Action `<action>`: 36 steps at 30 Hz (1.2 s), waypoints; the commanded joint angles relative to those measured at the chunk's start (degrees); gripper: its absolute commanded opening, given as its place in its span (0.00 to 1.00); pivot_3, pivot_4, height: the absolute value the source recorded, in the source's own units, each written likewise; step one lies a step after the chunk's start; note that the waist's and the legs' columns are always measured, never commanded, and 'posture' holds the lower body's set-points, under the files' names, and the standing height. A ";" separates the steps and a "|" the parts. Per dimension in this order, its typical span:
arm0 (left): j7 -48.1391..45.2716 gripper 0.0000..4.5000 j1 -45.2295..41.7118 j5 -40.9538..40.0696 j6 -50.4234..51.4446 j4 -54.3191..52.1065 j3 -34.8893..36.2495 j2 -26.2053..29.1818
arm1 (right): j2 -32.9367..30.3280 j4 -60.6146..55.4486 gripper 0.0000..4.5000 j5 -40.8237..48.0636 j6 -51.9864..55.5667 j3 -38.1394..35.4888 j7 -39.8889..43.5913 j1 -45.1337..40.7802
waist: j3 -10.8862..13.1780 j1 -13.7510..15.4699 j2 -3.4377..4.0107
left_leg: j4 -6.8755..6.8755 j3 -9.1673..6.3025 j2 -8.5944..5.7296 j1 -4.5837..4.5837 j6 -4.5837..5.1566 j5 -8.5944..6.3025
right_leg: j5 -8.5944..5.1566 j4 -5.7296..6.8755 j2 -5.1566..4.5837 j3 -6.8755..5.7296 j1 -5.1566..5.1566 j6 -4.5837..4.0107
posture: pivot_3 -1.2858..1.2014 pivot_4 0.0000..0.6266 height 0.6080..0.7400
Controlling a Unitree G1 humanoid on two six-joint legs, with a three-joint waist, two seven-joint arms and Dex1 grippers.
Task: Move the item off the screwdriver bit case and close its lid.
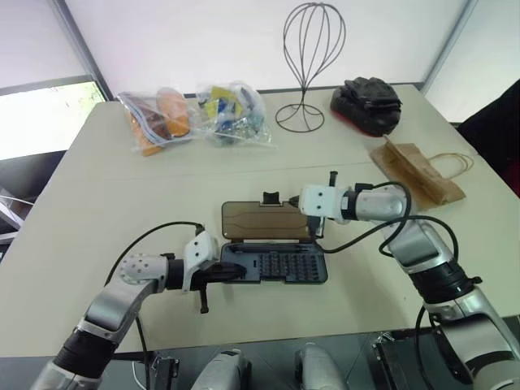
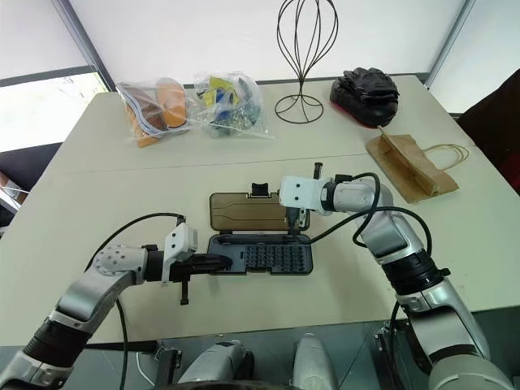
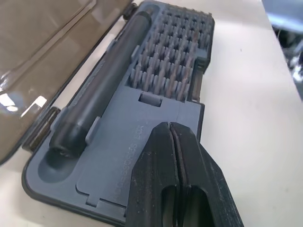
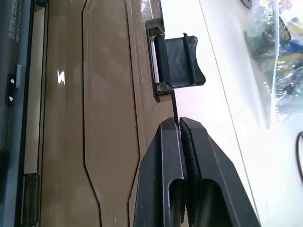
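The screwdriver bit case (image 1: 276, 266) lies open in the middle of the table, its rows of bits showing. Its smoky brown lid (image 1: 264, 221) lies flat behind it, with the black latch (image 4: 177, 61) on the far edge. The brown paper bag (image 1: 418, 172) rests on the table at the right, clear of the case. My left gripper (image 3: 169, 125) is shut and sits over the flat left end of the case. My right gripper (image 4: 180, 120) is shut, its tips at the lid's far edge just beside the latch.
Two clear plastic bags (image 1: 195, 114) of colourful items lie at the back left. A wire head-shaped stand (image 1: 307, 65) and a bulky black pouch (image 1: 366, 104) stand at the back right. Bare tabletop lies in front of the case.
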 commanded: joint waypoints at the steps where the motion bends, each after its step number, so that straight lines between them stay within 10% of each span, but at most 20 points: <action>1: 4.07 0.00 0.15 -6.61 9.10 -2.73 4.30 -2.04 | -0.58 -1.56 0.00 -0.53 -2.46 -1.15 -2.02 -0.81 | 0.13 -0.01 -0.04 | 0.01 0.00 0.00 -0.03 0.00 0.00 | 0.00 0.00 0.00 0.00 -0.03 0.00 | 0.52 0.24 1.00; 12: 16.67 0.00 -6.87 -31.32 28.51 -13.72 19.06 -5.98 | -1.46 -0.09 0.00 -1.03 -6.19 -0.99 -2.62 -0.41 | 0.29 -0.12 -0.20 | 0.23 0.00 0.01 -0.89 -0.02 0.02 | 0.00 0.11 0.00 -0.05 -0.84 0.00 | 0.52 0.24 1.00; 23: 15.37 0.00 -19.55 -4.12 2.04 24.31 12.53 -4.78 | -1.05 0.30 0.00 -0.86 -6.63 -0.75 -2.79 -0.63 | 0.32 -0.25 -0.25 | 0.17 0.02 -0.02 -0.93 -0.05 0.03 | 0.01 0.07 0.00 -0.22 -0.92 0.01 | 0.52 0.24 1.00; 34: -0.90 0.00 -29.19 0.53 -6.96 46.79 8.67 -9.92 | -0.17 -0.14 0.00 -0.93 -5.92 -0.25 -2.72 -0.75 | 0.35 -0.69 -0.31 | 0.24 -0.04 -0.08 -1.05 -0.04 0.03 | 0.01 0.14 -0.02 -0.28 -1.02 0.02 | 0.52 0.24 1.00; 36: -1.63 0.00 -30.13 0.93 -7.63 48.62 8.74 -10.82 | 0.00 -0.76 0.13 -0.55 -5.33 -0.44 -2.59 -0.62 | 0.35 -0.66 -0.31 | 0.25 -0.05 -0.08 -1.06 -0.04 0.04 | 0.01 0.15 -0.01 -0.28 -1.03 0.02 | 0.52 0.24 1.00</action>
